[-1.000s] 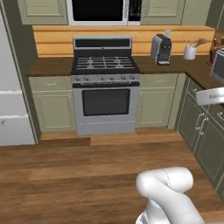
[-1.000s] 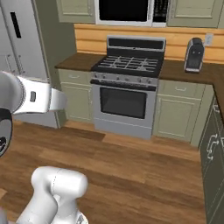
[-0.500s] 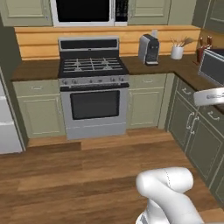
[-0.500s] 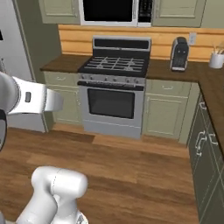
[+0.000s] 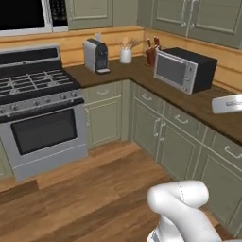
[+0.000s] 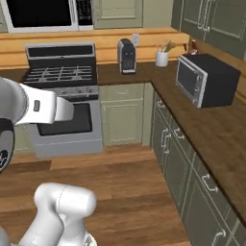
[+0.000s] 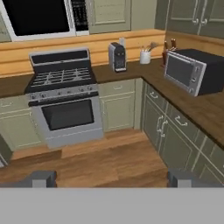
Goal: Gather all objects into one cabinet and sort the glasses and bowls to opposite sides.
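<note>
In the hand view my gripper (image 7: pixel 113 179) is open, its two dark fingertips (image 7: pixel 41 178) wide apart with nothing between them. It hangs over the wooden floor and faces the kitchen corner. An olive wall cabinet (image 5: pixel 189 16) with two shut doors and grey bar handles hangs above the right counter; it also appears in the right base view as the wall cabinet (image 6: pixel 211 19) and in the hand view as the wall cabinet (image 7: pixel 197 15). The glasses and bowls are out of view.
A steel stove (image 5: pixel 40 118) stands at the left under a black microwave (image 5: pixel 23 14). On the brown corner counter (image 5: pixel 142 71) sit a coffee machine (image 5: pixel 96 56), a utensil cup (image 5: pixel 125 55) and a toaster oven (image 5: pixel 184 68). Olive base cabinets (image 5: pixel 165 137) line the right side.
The whole picture has swung to the right as the base turned: the stove slid to the left and the right counter with the toaster oven came into view. The gripper stays open.
</note>
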Robot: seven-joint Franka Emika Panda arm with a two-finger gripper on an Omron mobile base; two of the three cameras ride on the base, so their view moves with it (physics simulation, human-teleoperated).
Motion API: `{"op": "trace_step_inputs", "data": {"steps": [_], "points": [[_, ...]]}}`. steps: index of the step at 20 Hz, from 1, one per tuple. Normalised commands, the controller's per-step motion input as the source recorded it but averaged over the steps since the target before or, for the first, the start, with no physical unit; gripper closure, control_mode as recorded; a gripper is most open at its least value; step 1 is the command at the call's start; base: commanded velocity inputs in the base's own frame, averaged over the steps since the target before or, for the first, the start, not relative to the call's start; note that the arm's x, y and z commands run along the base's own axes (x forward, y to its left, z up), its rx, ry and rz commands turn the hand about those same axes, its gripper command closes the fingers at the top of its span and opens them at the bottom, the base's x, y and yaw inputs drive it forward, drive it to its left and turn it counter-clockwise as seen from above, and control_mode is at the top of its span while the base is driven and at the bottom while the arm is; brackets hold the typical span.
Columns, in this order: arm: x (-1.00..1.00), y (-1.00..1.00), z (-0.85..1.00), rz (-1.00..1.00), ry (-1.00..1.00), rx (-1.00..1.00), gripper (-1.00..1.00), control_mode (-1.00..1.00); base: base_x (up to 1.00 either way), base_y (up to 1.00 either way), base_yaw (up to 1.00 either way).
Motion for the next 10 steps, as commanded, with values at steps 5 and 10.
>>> {"op": "trace_step_inputs", "data": {"steps": [5,10], "points": [[0.0,0.0,0.0,0.0,0.0,0.0,-1.0,1.0,0.32,0.11,-0.66],[0.0,0.0,0.0,0.0,0.0,0.0,-1.0,1.0,0.28,0.09,-0.65]]}}
